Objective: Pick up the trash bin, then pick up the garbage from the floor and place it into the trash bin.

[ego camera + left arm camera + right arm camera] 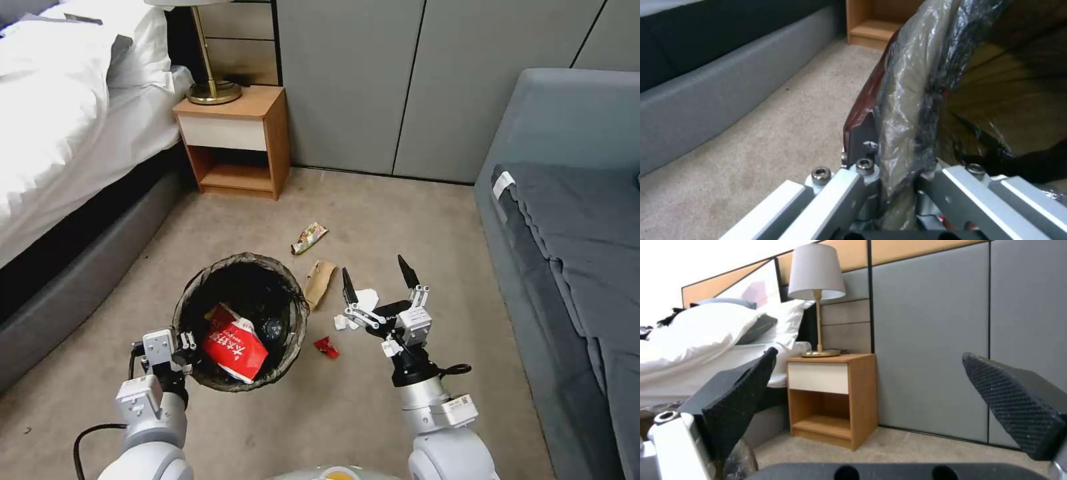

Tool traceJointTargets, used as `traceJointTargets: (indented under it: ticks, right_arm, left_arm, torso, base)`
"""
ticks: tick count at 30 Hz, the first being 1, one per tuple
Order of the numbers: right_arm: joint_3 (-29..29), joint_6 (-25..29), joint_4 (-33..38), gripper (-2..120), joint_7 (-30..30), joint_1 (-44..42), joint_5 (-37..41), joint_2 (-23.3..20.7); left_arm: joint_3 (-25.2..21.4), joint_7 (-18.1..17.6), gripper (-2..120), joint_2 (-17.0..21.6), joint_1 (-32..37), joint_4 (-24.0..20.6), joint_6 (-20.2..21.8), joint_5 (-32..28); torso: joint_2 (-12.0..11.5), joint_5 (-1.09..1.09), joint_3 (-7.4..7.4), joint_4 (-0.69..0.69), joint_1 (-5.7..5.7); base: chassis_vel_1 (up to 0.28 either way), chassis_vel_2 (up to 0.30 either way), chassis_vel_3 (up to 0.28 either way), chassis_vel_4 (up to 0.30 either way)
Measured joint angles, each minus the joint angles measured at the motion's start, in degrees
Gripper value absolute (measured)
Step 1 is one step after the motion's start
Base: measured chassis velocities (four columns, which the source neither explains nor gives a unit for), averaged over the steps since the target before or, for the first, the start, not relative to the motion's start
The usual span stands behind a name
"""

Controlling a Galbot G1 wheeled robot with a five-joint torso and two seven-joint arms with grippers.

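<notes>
Beige short-pile carpet (373, 200) covered the floor between bed (60, 100) and wooden nightstand (233, 140). My left gripper (183, 353) clamped the crinkled bag-lined rim of the round trash bin (293, 313). My right gripper (379, 279) was spread wide, holding nothing.

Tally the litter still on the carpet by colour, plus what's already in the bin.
Colourful wrapper: 1
Brown cardboard scrap: 1
White paper bits: 2
Red scrap: 1
Red-and-white carton in the trash bin: 1
Total: 6

Head view looks down at carpet; wrist views low, sharing nightstand (831, 400).
</notes>
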Motion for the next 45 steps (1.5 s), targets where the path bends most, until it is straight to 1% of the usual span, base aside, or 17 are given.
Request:
traceJointTargets:
  ticks: [2,15,22,26,27,31,36,41,44,45]
  right_arm:
    - [0.2,-0.7,0.1,100,0.1,-0.1,-0.4,0.0]
    - [0.6,-0.9,-0.1,100,-0.2,0.1,-0.7,0.0]
    - [0.7,-0.7,-0.1,100,-0.4,0.0,-0.8,-0.2]
    - [0.7,0.0,-0.3,100,-0.6,0.2,-1.1,-0.1]
    - [0.7,1.1,-0.6,100,-1.1,0.3,-1.4,-0.1]
    - [0.6,1.4,-0.7,100,-1.2,0.4,-1.4,-0.1]
    - [0.6,1.4,-0.7,100,-1.2,0.6,-1.8,-0.6]
    - [0.8,0.4,-0.7,100,-0.6,1.0,-3.1,-1.6]
    - [0.7,-1.1,-0.5,100,0.1,1.2,-3.3,-1.9]
    - [0.5,-2.3,-0.2,100,0.6,1.3,-3.1,-2.2]
  left_arm:
    - [0.0,0.0,0,0.0,0.2,-0.1,-0.1,0.0]
    - [-0.1,0.1,0,-0.2,0.5,-0.3,-0.4,0.2]
    - [-0.2,0.1,0,-0.2,0.5,-0.4,-0.5,0.2]
    - [-0.2,0.2,0,-0.2,0.5,-0.4,-0.5,0.2]
    - [-0.2,0.2,0,-0.2,0.5,-0.4,-0.5,0.2]
    - [-0.3,0.2,0,-0.2,0.3,-0.4,-0.5,0.2]
    - [-0.3,0.2,0,-0.1,0.2,-0.4,-0.5,0.2]
    - [-0.2,0.2,0,-0.1,-0.1,-0.4,-0.4,0.1]
    - [-0.2,0.2,0,0.0,-0.2,-0.4,-0.3,0.1]
    - [-0.2,0.2,0,0.1,-0.3,-0.4,-0.3,0.1]
  torso:
    - [0.0,0.0,0.0,0.0,0.0]
    - [0.0,0.0,0.0,0.01,0.0]
    - [0.0,0.01,0.0,0.01,0.0]
    - [0.0,-0.01,0.01,0.0,0.0]
    - [0.0,0.0,0.02,0.0,0.01]
    - [0.0,0.01,0.02,0.01,0.01]
    - [0.0,0.0,0.01,0.01,0.0]
    - [0.0,0.0,0.0,0.0,-0.01]
    - [0.0,0.0,0.0,0.01,0.0]
    - [0.0,0.0,0.0,0.01,0.0]
  base:
    - [0.0,0.0,0.0,0.0]
    - [-0.019,0.015,0.02,-0.013]
    - [-0.157,0.178,0.155,-0.163]
    - [-0.218,0.232,0.214,-0.233]
    - [-0.184,0.158,0.163,-0.168]
    - [-0.095,0.1,0.132,-0.07]
    - [0.0,0.0,0.0,0.0]
    - [0.018,-0.015,-0.036,0.008]
    - [0.0,0.0,0.0,0.0]
    - [0.0,0.0,0.0,0.0]
